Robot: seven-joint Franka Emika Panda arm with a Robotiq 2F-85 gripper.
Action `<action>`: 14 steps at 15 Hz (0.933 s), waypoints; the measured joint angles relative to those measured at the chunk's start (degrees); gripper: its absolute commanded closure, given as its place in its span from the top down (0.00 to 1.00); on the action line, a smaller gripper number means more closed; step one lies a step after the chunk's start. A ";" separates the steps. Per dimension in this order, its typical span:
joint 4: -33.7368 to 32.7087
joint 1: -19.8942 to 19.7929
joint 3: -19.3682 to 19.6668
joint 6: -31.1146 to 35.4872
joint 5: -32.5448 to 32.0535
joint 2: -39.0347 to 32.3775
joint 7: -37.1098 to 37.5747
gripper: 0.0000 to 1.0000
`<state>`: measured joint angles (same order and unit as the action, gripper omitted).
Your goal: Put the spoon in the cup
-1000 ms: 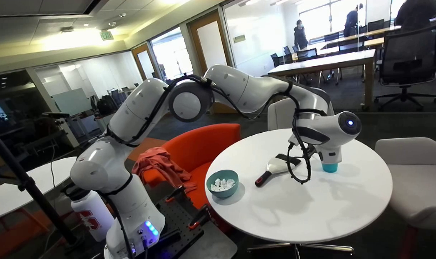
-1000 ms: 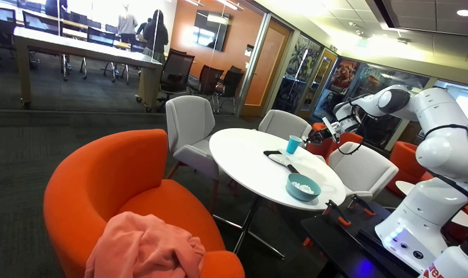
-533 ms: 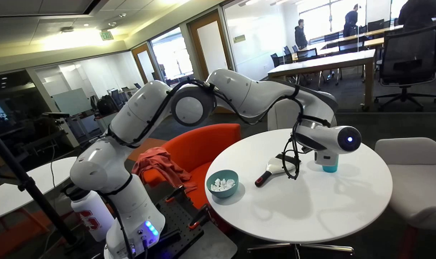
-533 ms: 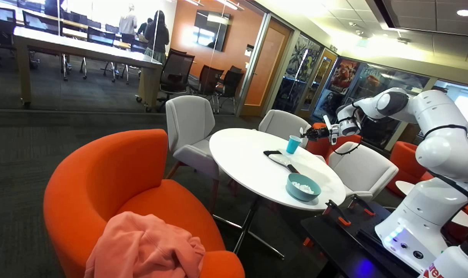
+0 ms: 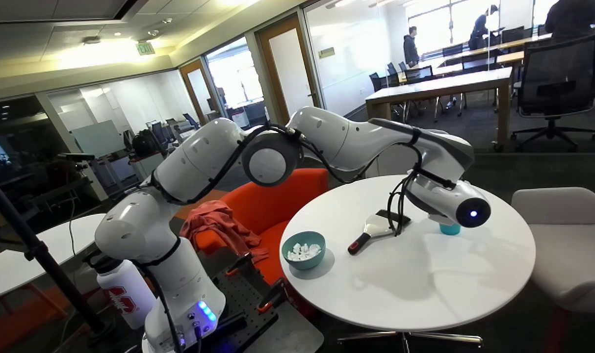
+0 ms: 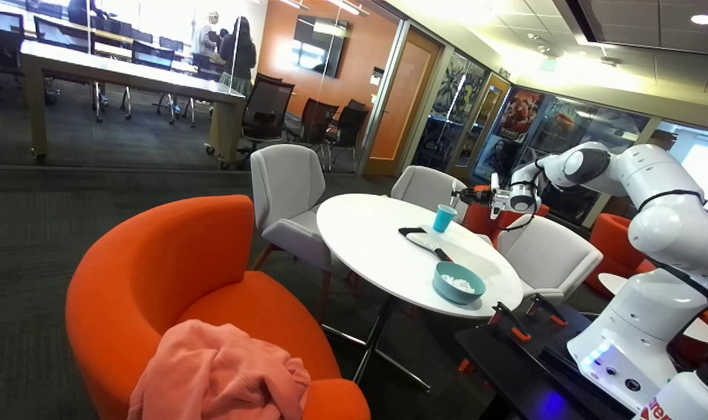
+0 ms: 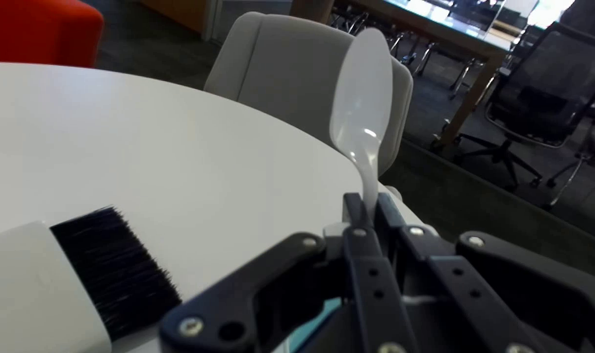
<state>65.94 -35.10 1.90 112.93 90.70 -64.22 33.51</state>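
Note:
My gripper (image 7: pixel 371 208) is shut on the pale white spoon (image 7: pixel 363 93). In the wrist view the fingertips pinch its handle, and its bowl end points up past them. In an exterior view the gripper (image 6: pixel 456 195) is about level, and the spoon (image 6: pixel 453 186) stands roughly upright at the fingertips. The bright blue cup (image 6: pixel 445 219) stands upright on the table, just below and beside the fingertips in that view. The cup (image 5: pixel 450 229) is partly hidden behind the wrist in an exterior view, which also hides the gripper. A sliver of cup (image 7: pixel 309 327) shows behind the fingers.
A brush with black bristles (image 7: pixel 113 264) lies on the round white table (image 5: pixel 425 304) near the cup. It shows in both exterior views. A teal bowl (image 6: pixel 454 293) with white pieces stands near the table edge on the robot's side. Chairs surround the table.
The wrist has lowered and tilted, so the gripper has turned from pointing downward to about level. The spoon has swung upright with its bowl end up. The cup has not moved.

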 measured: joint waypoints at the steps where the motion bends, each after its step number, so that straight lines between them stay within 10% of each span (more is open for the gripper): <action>1: -1.37 -0.05 -0.33 0.01 0.86 -1.16 0.83 0.02; 14: -14.63 -0.10 -0.63 1.56 1.65 -13.00 9.34 0.02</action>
<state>51.30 -35.20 1.26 114.49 92.35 -77.21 42.85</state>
